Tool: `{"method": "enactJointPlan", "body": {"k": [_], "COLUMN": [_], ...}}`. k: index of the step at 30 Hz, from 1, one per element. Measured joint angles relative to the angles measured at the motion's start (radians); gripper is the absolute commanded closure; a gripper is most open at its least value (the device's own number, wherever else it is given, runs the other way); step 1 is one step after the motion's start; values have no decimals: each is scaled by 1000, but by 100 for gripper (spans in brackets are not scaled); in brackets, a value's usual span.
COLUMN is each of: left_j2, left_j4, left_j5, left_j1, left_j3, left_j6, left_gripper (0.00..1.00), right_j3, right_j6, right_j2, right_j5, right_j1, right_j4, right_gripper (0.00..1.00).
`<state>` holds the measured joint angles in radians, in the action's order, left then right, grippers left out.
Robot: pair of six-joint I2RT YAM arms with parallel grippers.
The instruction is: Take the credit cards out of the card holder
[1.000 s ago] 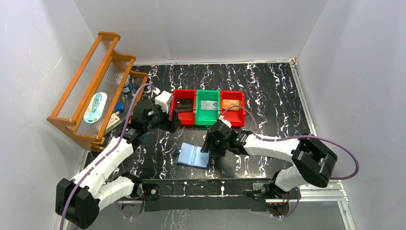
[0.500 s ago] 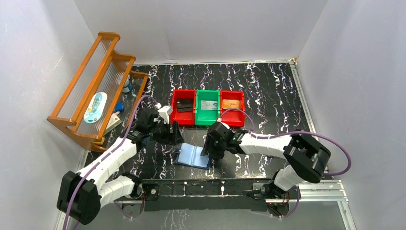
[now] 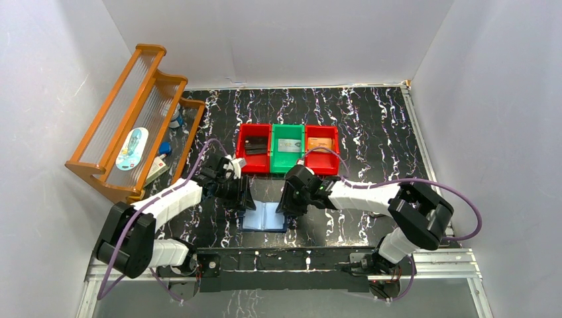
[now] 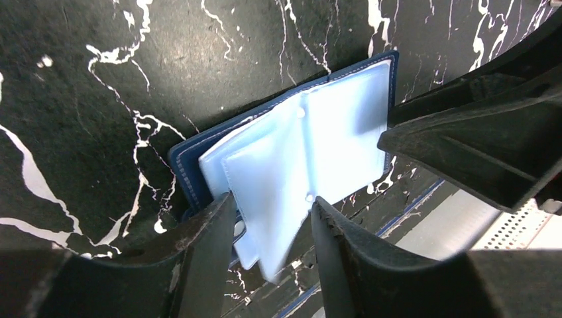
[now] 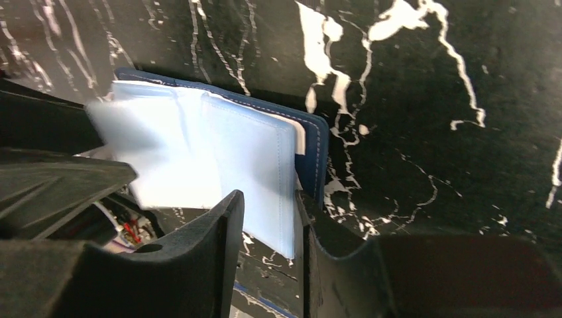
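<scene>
The navy-blue square folding card holder [image 3: 265,216] lies open, book-like, on the black marbled counter [image 3: 371,132] near its front edge. Its pale blue-grey clear plastic sleeves [image 4: 331,146] face up. Opened out, its long axis runs left to right across the counter. The spine crosses that, pointing roughly from the arm bases toward the bins.

The two arms flank it, probably so that one side can be steadied while the other is worked. On the right half, the right gripper [image 5: 268,199] has its jaws narrowly apart around the sleeve edge. Whether they pinch it cannot be told. On the left half, the left gripper [image 4: 272,205] straddles a loose sleeve with its jaws apart, seemingly to leaf through it or draw something out. No card shows in the sleeves from either wrist view.

Farther back, a black credit card [image 3: 255,147] lies in the left red plastic bin [image 3: 242,142].
</scene>
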<state>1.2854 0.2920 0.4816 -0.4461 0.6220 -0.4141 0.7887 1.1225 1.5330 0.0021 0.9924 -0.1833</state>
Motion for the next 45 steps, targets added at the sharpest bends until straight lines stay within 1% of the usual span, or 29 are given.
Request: {"method": "enactJointPlan", "body": {"k": [3,5,8,10,13,15,18,20,23,25,29,32,37,39,42,45], "left_j2": [5,7,18,21,21,21,21,21,21,21,21,22,26,26,26,26], "left_j4": [0,-3,-5,-6,-8,-7,-8,-8,-12,-17,-25,-33,-48,-53,-60,-66], "left_j5": [17,28,39,43,44,44,45,47,51,54,61,71,89,92,97,102], "left_j1": [0,0,-1,-1,-1,-1,-1,-1,-1,-2,-2,-2,-3,-5,-9,-10], "left_j3": [-15,-23,-29,-31,-36,-39,-40,-40,-40,-40,-40,-42,-42,-42,-42,-42], "left_j6": [-8,-11,-16,-18,-21,-24,-26,-29,-32,-33,-35,-40,-47,-52,-62,-71], "left_gripper": [68,70,74,77,81,84,87,88,89,90,94,97,100,100,100,100], "right_j3": [-10,-22,-29,-30,-30,-32,-32,-32,-32,-32,-31,-26,-24,-24,-24,-23], "right_j6": [-1,-1,-2,-4,-6,-10,-13,-17,-20,-23,-28,-38,-64,-71,-80,-85], "right_j2": [-2,-3,-3,-3,-3,-3,-3,-3,-2,-2,-2,-2,-3,-3,-6,-11], "right_j5": [-33,-59,-88,-102,-115,-125,-146,-160,-166,-165,-163,-163,-163,-161,-160,-166], "right_j1": [-10,-15,-20,-23,-23,-23,-23,-23,-23,-23,-23,-23,-23,-23,-23,-23], "right_j4": [62,103,137,156,171,185,210,222,223,216,196,183,186,185,183,189], "right_gripper": [60,61,69,71,77,77,74,68,63,62,60,61,75,78,78,73]}}
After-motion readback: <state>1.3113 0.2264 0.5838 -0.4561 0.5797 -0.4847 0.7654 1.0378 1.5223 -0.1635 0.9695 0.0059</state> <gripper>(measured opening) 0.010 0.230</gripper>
